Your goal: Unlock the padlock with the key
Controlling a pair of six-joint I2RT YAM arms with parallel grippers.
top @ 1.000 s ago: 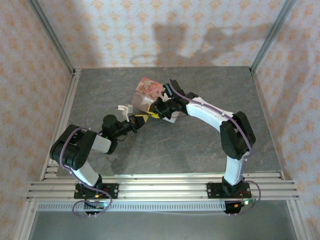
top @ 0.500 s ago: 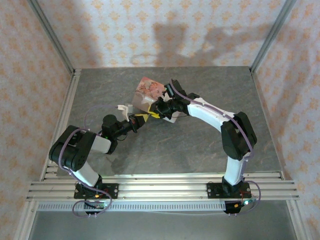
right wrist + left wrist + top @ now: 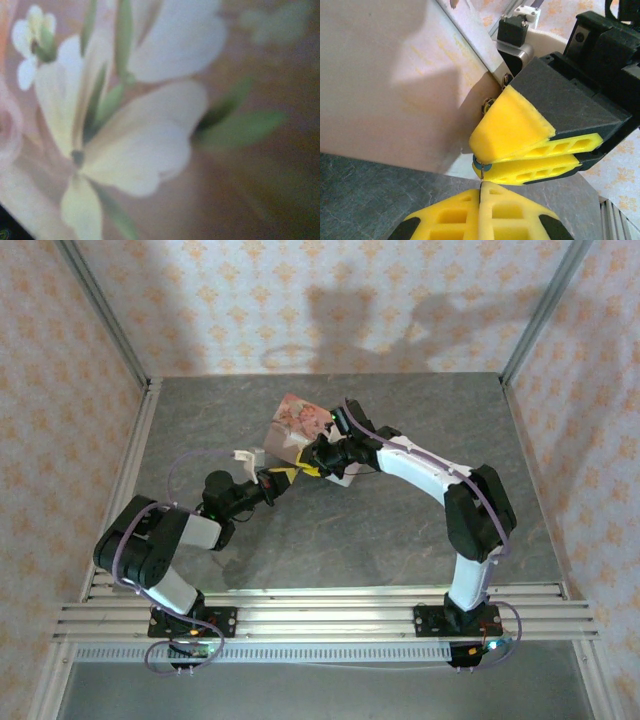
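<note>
Over the worktop (image 3: 400,530), close by the pink tin (image 3: 298,420), the right tool (image 3: 482,161) pinches the teal padlock (image 3: 479,165) at its tips. The left tool (image 3: 480,192) is pressed together on a thin pale sliver, I judge the key (image 3: 481,178), touching the padlock from below. Hold the padlock steady, push straight in, then turn gently.

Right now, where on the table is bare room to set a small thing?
Free: the table right of the right arm, and the near middle between the arm bases. Crowded: by the pink tin, where left hand and right hand meet.
</note>
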